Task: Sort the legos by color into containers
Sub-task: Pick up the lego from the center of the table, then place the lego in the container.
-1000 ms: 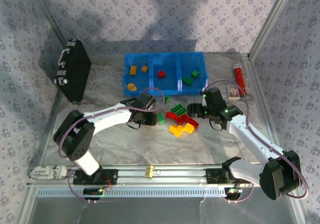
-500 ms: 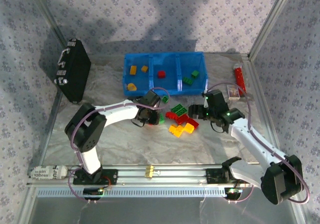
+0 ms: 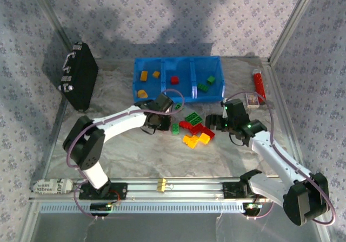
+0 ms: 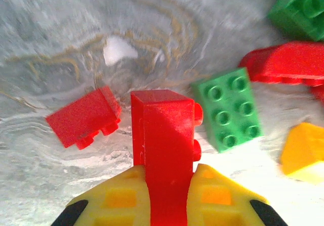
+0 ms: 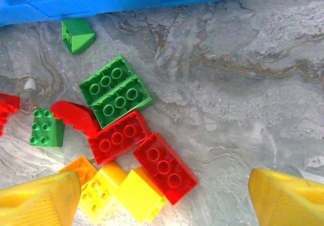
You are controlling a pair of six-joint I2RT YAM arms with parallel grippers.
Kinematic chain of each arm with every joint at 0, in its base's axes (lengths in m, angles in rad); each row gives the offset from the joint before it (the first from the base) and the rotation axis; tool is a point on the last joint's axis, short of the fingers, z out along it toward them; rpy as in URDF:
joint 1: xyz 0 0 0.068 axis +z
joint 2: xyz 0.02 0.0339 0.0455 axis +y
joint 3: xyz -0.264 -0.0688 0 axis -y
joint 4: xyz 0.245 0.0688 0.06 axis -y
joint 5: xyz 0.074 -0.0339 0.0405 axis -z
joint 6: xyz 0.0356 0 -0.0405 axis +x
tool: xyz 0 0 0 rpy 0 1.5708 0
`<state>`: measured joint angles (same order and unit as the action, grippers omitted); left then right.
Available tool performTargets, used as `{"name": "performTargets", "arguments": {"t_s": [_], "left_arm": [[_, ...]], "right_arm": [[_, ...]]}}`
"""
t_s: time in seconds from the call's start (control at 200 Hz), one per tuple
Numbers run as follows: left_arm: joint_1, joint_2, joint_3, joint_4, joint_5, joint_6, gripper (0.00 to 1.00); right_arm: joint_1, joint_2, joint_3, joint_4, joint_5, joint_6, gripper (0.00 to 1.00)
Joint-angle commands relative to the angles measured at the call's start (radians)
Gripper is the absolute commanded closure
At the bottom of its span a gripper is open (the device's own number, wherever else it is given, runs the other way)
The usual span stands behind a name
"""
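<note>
Left hand (image 4: 165, 193) clamped on red lego (image 4: 164, 135) by 1 end, low over surface (image 4: 61, 44), near blue tray (image 3: 178, 59). Right hand (image 5: 164, 198) wide over pile (image 5: 121, 135). Risk — shallow grip, lego pivots, drops short of tray.

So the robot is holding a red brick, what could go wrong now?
The left gripper pinches the red brick by one end, with a good part sticking out, so it might twist or slip on the way. The right gripper hangs open over the same pile, so the two arms might bump. The middle compartment, where a red one already lies, has neighbours close on both sides, so a sloppy drop could land in the wrong one.
</note>
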<state>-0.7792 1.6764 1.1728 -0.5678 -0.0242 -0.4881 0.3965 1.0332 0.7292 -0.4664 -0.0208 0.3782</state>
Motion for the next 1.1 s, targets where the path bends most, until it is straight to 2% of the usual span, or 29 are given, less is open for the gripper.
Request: {"name": "performTargets", "arguments": {"t_s": [0.0, 0.25, 0.36, 0.55, 0.6, 0.63, 0.655, 0.685, 0.72, 0.765, 0.83, 0.89, 0.944, 1.034, 1.094], "left_arm": [[-0.006, -0.066, 0.101, -0.047, -0.031, 0.039, 0.89], [0.036, 0.000, 0.329, -0.084, -0.010, 0.118, 0.88], [0.073, 0.096, 0.514, -0.142, 0.022, 0.160, 0.88], [0.123, 0.369, 0.948, -0.293, 0.029, 0.224, 0.86], [0.142, 0.459, 1.091, -0.365, 0.035, 0.224, 0.77], [0.151, 0.512, 1.179, -0.418, 0.031, 0.221, 0.64], [0.157, 0.553, 1.260, -0.466, 0.031, 0.220, 0.49], [0.157, 0.595, 1.348, -0.528, 0.025, 0.224, 0.38], [0.152, 0.632, 1.427, -0.589, 0.009, 0.230, 0.33], [0.139, 0.651, 1.474, -0.632, -0.021, 0.240, 0.31], [0.119, 0.636, 1.446, -0.648, -0.054, 0.251, 0.30], [0.101, 0.580, 1.329, -0.604, -0.073, 0.258, 0.30], [0.096, 0.478, 1.136, -0.490, -0.067, 0.253, 0.30], [0.117, 0.267, 0.723, -0.217, 0.008, 0.217, 0.30], [0.134, 0.156, 0.545, -0.102, 0.033, 0.179, 0.28]], "right_arm": [[-0.008, -0.026, -0.020, -0.008, -0.013, 0.021, 0.12], [-0.008, -0.058, -0.037, -0.018, -0.025, 0.035, 0.12], [-0.008, -0.076, -0.039, -0.026, -0.025, 0.040, 0.12], [-0.006, -0.103, -0.042, -0.050, -0.029, 0.049, 0.12], [-0.007, -0.111, -0.041, -0.055, -0.030, 0.052, 0.13], [-0.005, -0.116, -0.040, -0.060, -0.031, 0.053, 0.13], [-0.004, -0.121, -0.038, -0.067, -0.030, 0.053, 0.12], [-0.004, -0.127, -0.036, -0.074, -0.030, 0.053, 0.12], [-0.005, -0.136, -0.033, -0.083, -0.026, 0.053, 0.13], [-0.005, -0.151, -0.037, -0.090, -0.020, 0.051, 0.12], [-0.006, -0.166, -0.047, -0.091, -0.013, 0.051, 0.12], [-0.008, -0.171, -0.060, -0.085, -0.016, 0.053, 0.12], [-0.008, -0.168, -0.065, -0.080, -0.022, 0.054, 0.12], [-0.007, -0.166, -0.069, -0.075, -0.030, 0.055, 0.12], [-0.007, -0.165, -0.073, -0.073, -0.029, 0.054, 0.12]]}}
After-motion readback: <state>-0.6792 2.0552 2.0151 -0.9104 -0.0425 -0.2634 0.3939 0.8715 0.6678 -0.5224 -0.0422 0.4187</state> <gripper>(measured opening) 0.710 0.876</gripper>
